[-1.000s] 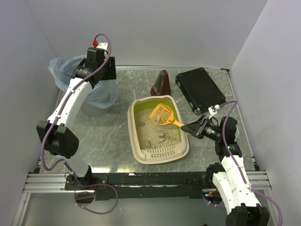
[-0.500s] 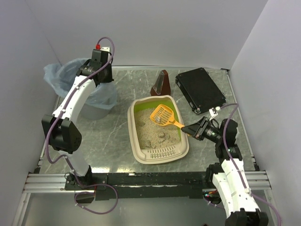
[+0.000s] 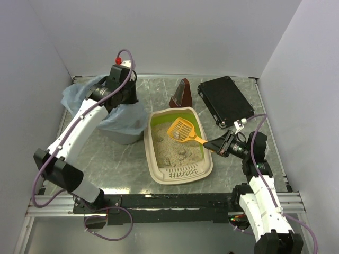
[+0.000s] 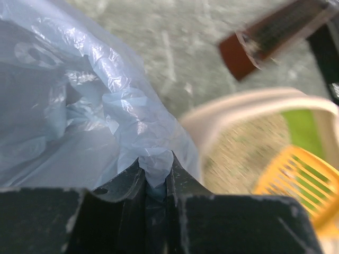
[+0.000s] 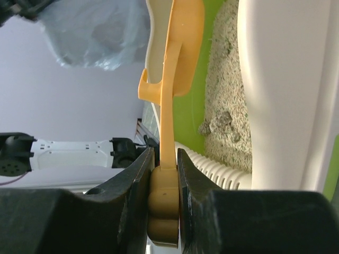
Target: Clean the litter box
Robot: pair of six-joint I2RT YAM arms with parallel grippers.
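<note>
My left fingers (image 4: 124,188) have closed and now pinch a fold of the blue bag (image 4: 79,106). The bin (image 3: 126,131), earlier well left of the litter box (image 3: 180,172), now sits just beside it. My right fingers (image 5: 135,185) grip the orange scoop (image 3: 181,130) over the box's litter. Judgement: a shorter carry for dumping clumps.

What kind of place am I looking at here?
Probably a robot lab test cell, not a home: two arms bolted to a rail, plain white walls boxing in the table, and a litter box staged with a scoop and a bin lined with a bag.
</note>
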